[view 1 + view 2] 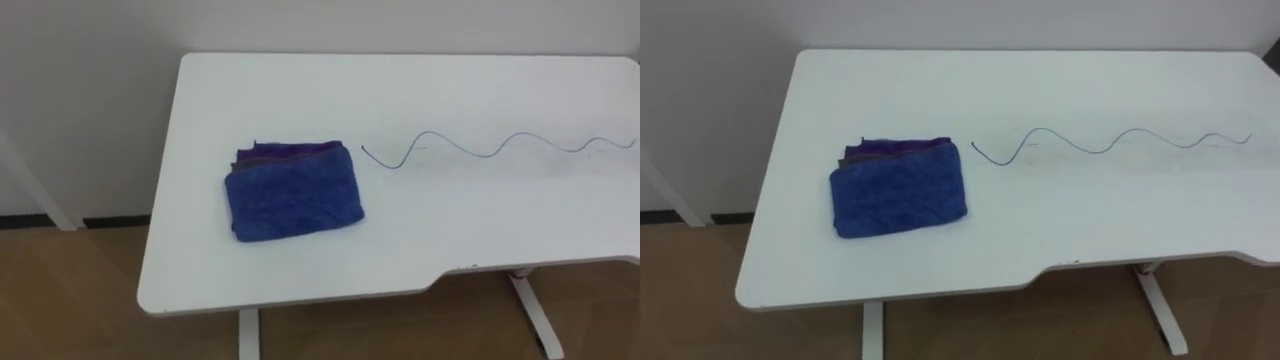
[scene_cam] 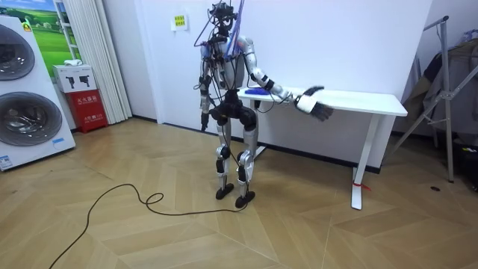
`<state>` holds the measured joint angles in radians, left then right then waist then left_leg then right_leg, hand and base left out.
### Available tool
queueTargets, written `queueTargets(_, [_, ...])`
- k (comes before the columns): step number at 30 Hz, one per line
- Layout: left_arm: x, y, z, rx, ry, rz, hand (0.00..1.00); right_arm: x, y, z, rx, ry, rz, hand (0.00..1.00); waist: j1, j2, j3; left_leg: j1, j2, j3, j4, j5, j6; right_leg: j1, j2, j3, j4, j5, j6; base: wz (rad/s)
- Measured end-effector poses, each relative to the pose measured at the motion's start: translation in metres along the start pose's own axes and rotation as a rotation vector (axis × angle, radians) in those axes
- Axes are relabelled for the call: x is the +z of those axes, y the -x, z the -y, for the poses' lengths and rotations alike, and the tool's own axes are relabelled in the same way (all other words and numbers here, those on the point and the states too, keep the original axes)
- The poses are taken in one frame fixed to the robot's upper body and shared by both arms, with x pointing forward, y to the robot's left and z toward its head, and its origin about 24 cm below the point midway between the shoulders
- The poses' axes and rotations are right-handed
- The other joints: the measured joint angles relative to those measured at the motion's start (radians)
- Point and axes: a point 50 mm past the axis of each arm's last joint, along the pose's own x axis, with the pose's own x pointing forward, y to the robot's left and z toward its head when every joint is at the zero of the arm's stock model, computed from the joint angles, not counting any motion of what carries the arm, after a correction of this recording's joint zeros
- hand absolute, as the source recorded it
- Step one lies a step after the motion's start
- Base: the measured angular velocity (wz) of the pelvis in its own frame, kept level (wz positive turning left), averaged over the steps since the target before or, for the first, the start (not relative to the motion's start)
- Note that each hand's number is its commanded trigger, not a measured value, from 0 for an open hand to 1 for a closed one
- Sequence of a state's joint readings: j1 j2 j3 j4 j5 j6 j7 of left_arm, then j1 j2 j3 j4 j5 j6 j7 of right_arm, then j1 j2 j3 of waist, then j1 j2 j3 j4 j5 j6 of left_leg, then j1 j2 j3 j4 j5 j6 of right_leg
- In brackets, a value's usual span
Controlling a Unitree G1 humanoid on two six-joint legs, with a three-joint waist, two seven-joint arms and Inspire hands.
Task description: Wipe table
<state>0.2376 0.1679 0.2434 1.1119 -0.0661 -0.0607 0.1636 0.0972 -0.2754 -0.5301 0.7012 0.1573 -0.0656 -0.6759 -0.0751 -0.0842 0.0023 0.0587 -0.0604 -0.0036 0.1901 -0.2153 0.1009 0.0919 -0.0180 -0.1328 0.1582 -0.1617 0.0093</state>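
Observation:
A folded blue cloth (image 1: 294,194) with purple layers showing at its far edge lies on the left part of the white table (image 1: 480,240). To the cloth's right, a thin wavy dark pen line (image 1: 500,148) runs across the tabletop. In the room view I stand at the table's (image 2: 373,102) left end, and the cloth (image 2: 256,91) lies just before me. My right hand (image 2: 317,109) is stretched out along the table's front edge, well right of the cloth, its fingers straight and holding nothing. At my side hangs my left hand (image 2: 202,121).
The table stands against a white wall, with a wooden floor below. Two washing machines (image 2: 22,90) and a red box (image 2: 89,108) stand at the room view's left. A metal stand (image 2: 441,97) is at the room view's right.

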Motion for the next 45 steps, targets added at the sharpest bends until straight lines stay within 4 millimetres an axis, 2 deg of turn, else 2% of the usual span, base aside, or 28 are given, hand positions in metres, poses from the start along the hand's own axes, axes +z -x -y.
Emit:
queueTargets(1, [-0.001, 0.0, 0.0, -0.001, -0.004, -0.006, 0.0, 0.013, 0.001, -0.002, -0.002, -0.004, 0.066, 0.0, 0.0, 0.003, -0.0007, -0.001, 0.0, 0.002, -0.002, 0.0, 0.0, -0.003, 0.0, 0.003, 0.0, 0.0, 0.0, -0.08])
queueTargets(3, [-0.002, 0.001, 0.001, -0.006, -0.035, -0.007, 0.0, 0.059, 0.009, -0.004, -0.023, -0.029, 0.316, 0.0, 0.001, 0.009, -0.0026, 0.0, 0.001, 0.004, -0.006, 0.001, 0.0, -0.004, 0.001, 0.001, -0.001, 0.0, 0.0, 0.0])
queueTargets(4, [-0.003, 0.001, 0.001, -0.008, -0.043, -0.006, 0.0, 0.07, 0.013, -0.005, -0.024, -0.036, 0.375, 0.0, 0.002, 0.012, -0.003, -0.001, 0.002, 0.004, -0.007, 0.001, 0.0, -0.005, 0.001, 0.0, -0.001, 0.0, 0.0, 0.0])
queueTargets(6, [0.003, 0.001, 0.004, -0.019, -0.065, 0.02, 0.0, 0.106, 0.033, -0.012, -0.001, -0.058, 0.595, 0.0, 0.008, 0.011, -0.002, 0.004, 0.004, 0.004, -0.015, 0.002, -0.002, -0.004, 0.004, 0.003, -0.003, 0.0, 0.0, 0.0])
queueTargets(9, [0.007, 0.001, 0.01, -0.039, -0.091, 0.035, 0.0, 0.138, 0.061, -0.017, 0.04, -0.044, 0.831, 0.0, 0.026, 0.012, -0.0021, 0.008, 0.007, 0.007, -0.019, 0.003, -0.003, -0.003, 0.006, 0.002, -0.006, 0.0, 0.0, 0.0])
queueTargets(12, [0.007, 0.001, 0.011, -0.046, -0.106, 0.038, 0.0, 0.164, 0.086, -0.021, 0.052, -0.053, 1.011, 0.0, 0.041, 0.009, -0.0025, 0.007, 0.008, 0.0, -0.02, 0.003, -0.003, -0.002, 0.006, -0.006, -0.007, 0.0, 0.0, 0.07])
queueTargets(13, [0.008, 0.001, 0.011, -0.046, -0.106, 0.039, 0.0, 0.166, 0.089, -0.022, 0.051, -0.049, 1.038, 0.0, 0.048, 0.007, -0.0028, 0.007, 0.008, 0.0, -0.02, 0.004, -0.003, -0.002, 0.006, -0.007, -0.007, 0.0, 0.0, 0.03])
queueTargets(18, [0.009, 0.001, 0.015, -0.077, -0.124, 0.042, 0.0, 0.19, 0.113, -0.036, 0.143, -0.061, 1.164, 0.0, 0.083, -0.006, 0.0041, 0.006, 0.009, -0.003, -0.02, 0.004, -0.003, -0.002, 0.005, -0.015, -0.008, 0.0, 0.0, 0.02])
queueTargets(21, [0.008, 0.001, 0.015, -0.082, -0.135, 0.038, 0.0, 0.204, 0.131, -0.048, 0.228, -0.037, 1.263, 0.0, 0.088, -0.007, 0.0072, -0.001, 0.008, -0.012, -0.019, 0.004, -0.003, -0.005, 0.004, -0.024, -0.007, 0.0, 0.0, 0.07])
queueTargets(23, [0.009, 0.001, 0.015, -0.083, -0.136, 0.041, 0.0, 0.206, 0.141, -0.054, 0.272, -0.009, 1.311, 0.0, 0.092, -0.01, 0.0061, -0.006, 0.008, -0.022, -0.016, 0.004, -0.003, -0.005, 0.004, -0.029, -0.007, 0.0, 0.0, 0.16])
queueTargets(24, [0.013, 0.0, 0.018, -0.091, -0.143, 0.05, 0.0, 0.206, 0.149, -0.058, 0.308, 0.006, 1.34, 0.0, 0.109, -0.009, 0.0057, -0.007, 0.008, -0.023, -0.016, 0.004, -0.003, -0.006, 0.005, -0.032, -0.008, 0.0, 0.0, 0.08])
queueTargets(28, [0.015, 0.001, 0.024, -0.131, -0.171, 0.06, 0.0, 0.205, 0.178, -0.067, 0.435, 0.052, 1.451, 0.0, 0.129, -0.009, 0.0061, -0.011, 0.008, -0.028, -0.016, 0.004, -0.005, -0.007, 0.005, -0.047, -0.009, 0.0, 0.0, 0.04])
queueTargets(31, [0.019, 0.001, 0.027, -0.155, -0.186, 0.073, 0.0, 0.197, 0.193, -0.076, 0.525, 0.107, 1.503, 0.0, 0.146, -0.017, 0.0019, -0.004, 0.009, -0.033, -0.015, 0.005, -0.005, -0.003, 0.005, -0.044, -0.009, 0.0, 0.0, 0.04])
queueTargets(33, [0.023, 0.0, 0.029, -0.161, -0.212, 0.086, 0.0, 0.191, 0.202, -0.082, 0.579, 0.157, 1.541, 0.0, 0.169, -0.02, 0.0039, 0.005, 0.008, -0.041, -0.016, 0.005, -0.006, 0.008, 0.005, -0.038, -0.011, 0.0, 0.0, 0.07])
queueTargets(35, [0.027, 0.0, 0.029, -0.162, -0.224, 0.098, 0.0, 0.186, 0.208, -0.087, 0.616, 0.189, 1.561, 0.0, 0.174, -0.022, 0.0039, 0.006, 0.006, -0.051, -0.016, 0.005, -0.006, 0.015, 0.004, -0.039, -0.02, 0.0, 0.0, 0.16])
queueTargets(37, [0.034, -0.001, 0.032, -0.167, -0.233, 0.117, 0.0, 0.18, 0.212, -0.093, 0.646, 0.223, 1.574, 0.0, 0.196, -0.033, 0.0065, 0.002, 0.004, -0.055, -0.018, 0.006, -0.006, 0.015, 0.004, -0.043, -0.026, 0.0, 0.0, 0.08])
queueTargets(39, [0.041, -0.002, 0.035, -0.173, -0.235, 0.135, 0.0, 0.169, 0.216, -0.102, 0.704, 0.29, 1.584, 0.0, 0.222, -0.036, 0.0126, -0.006, 0.004, -0.056, -0.018, 0.006, -0.007, 0.011, 0.004, -0.044, -0.026, 0.0, 0.0, 0.0])
queueTargets(41, [0.043, -0.002, 0.036, -0.174, -0.235, 0.141, 0.0, 0.158, 0.219, -0.109, 0.753, 0.36, 1.587, 0.0, 0.229, -0.039, 0.0112, -0.013, 0.003, -0.063, -0.017, 0.006, -0.007, 0.009, 0.003, -0.048, -0.026, 0.0, 0.0, 0.1])
queueTargets(45, [0.046, -0.002, 0.039, -0.185, -0.254, 0.15, 0.0, 0.137, 0.222, -0.122, 0.87, 0.494, 1.562, 0.0, 0.24, -0.036, 0.0136, -0.029, -0.003, -0.085, -0.007, 0.006, -0.006, 0.006, -0.001, -0.062, -0.025, 0.0, 0.0, 0.17])
